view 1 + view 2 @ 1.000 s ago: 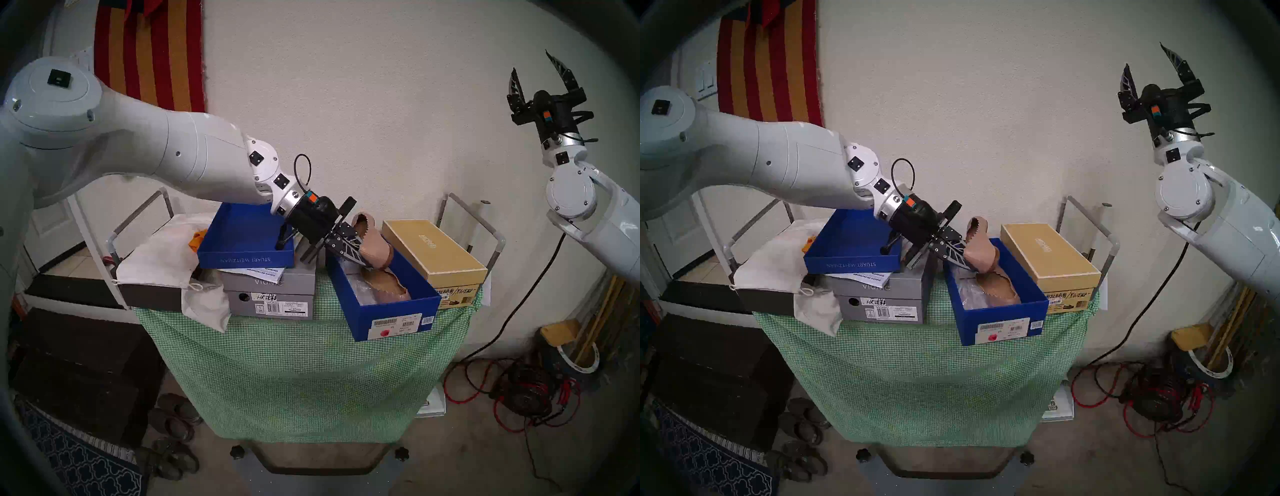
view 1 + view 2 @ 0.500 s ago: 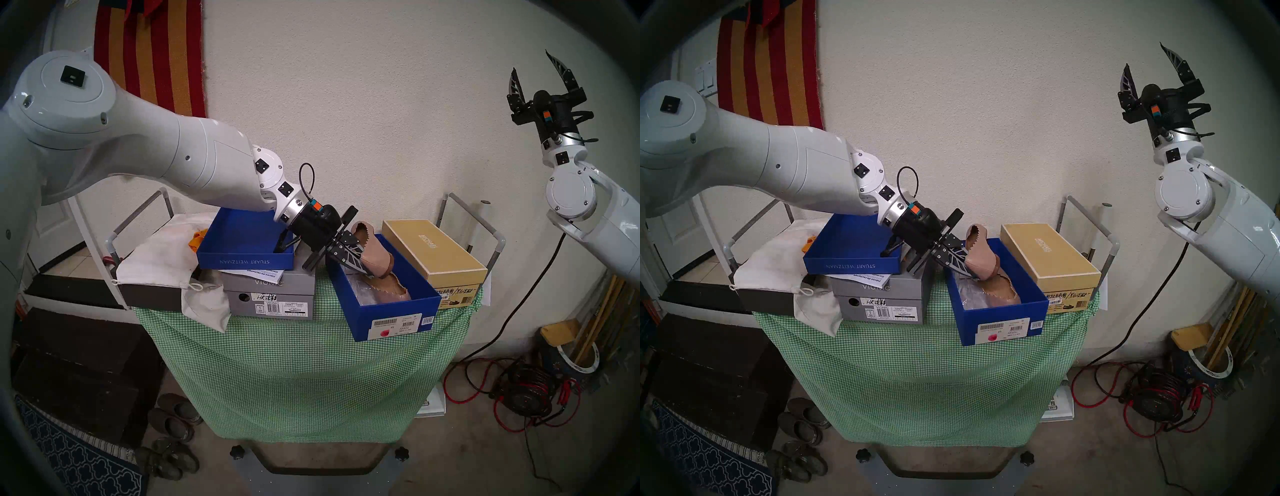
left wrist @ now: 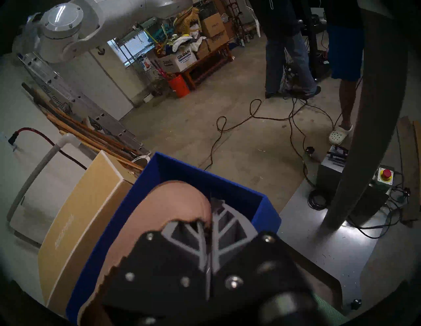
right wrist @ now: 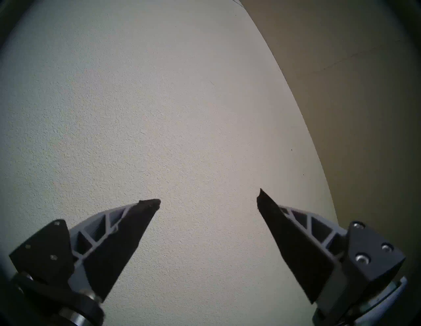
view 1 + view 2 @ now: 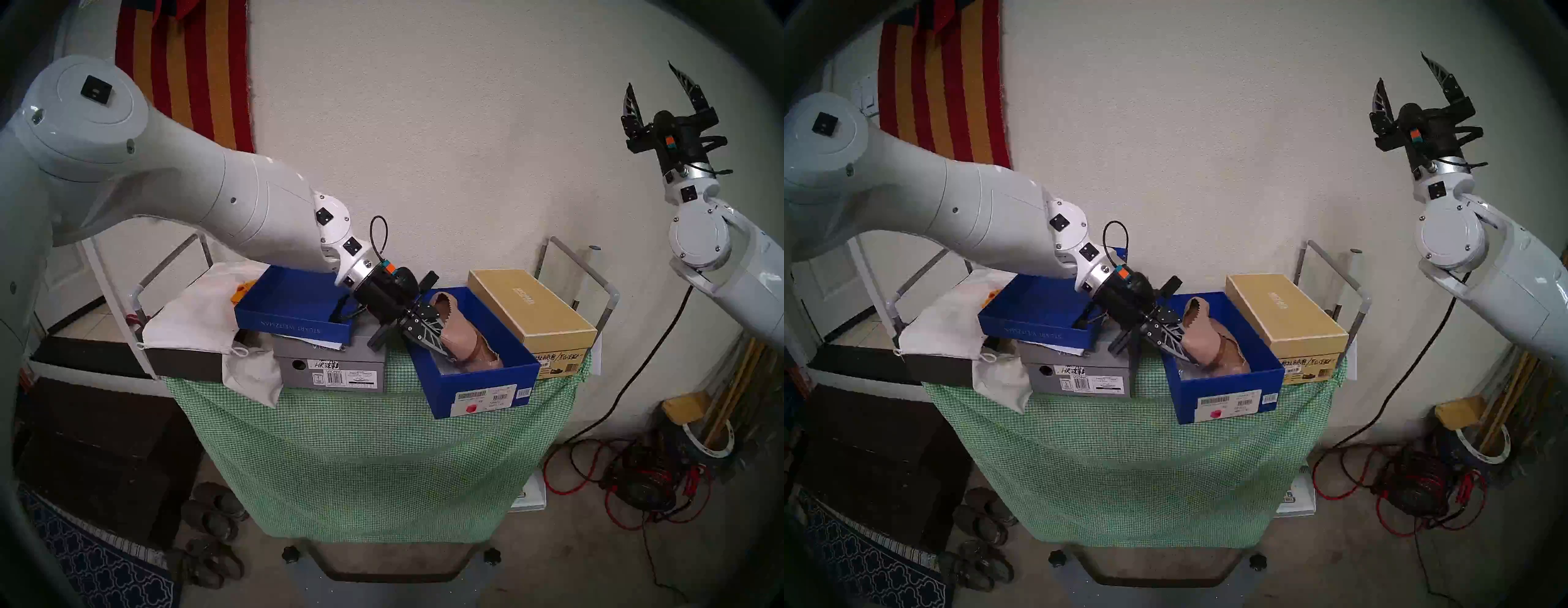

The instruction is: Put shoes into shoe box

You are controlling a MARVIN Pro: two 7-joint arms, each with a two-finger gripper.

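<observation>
My left gripper (image 5: 437,346) is shut on a beige-pink ballet flat (image 5: 460,335) and holds it tilted, heel up, inside the open royal-blue shoe box (image 5: 441,392). The flat's toe rests low in the box on or against the second flat (image 5: 490,361), which lies there mostly hidden. The left wrist view shows the shut gripper (image 3: 209,227) pinching the flat's (image 3: 164,209) scalloped edge over the box (image 3: 182,168). My right gripper (image 5: 651,76) is open, empty and raised high against the wall at the right, and it also shows in the right wrist view (image 4: 209,197).
The blue STUART WEITZMAN lid (image 5: 292,316) lies on the gray VIONIC box (image 5: 335,367), under my left wrist. A tan box (image 5: 530,305) stands close on the shoe box's right. A white cloth bag (image 5: 199,316) lies at the left. Dark slippers (image 5: 216,513) are on the floor.
My left gripper has moved down and a little right, lowering the held flat into the blue box. The blue lid has shifted slightly left and down. The right arm has not moved.
</observation>
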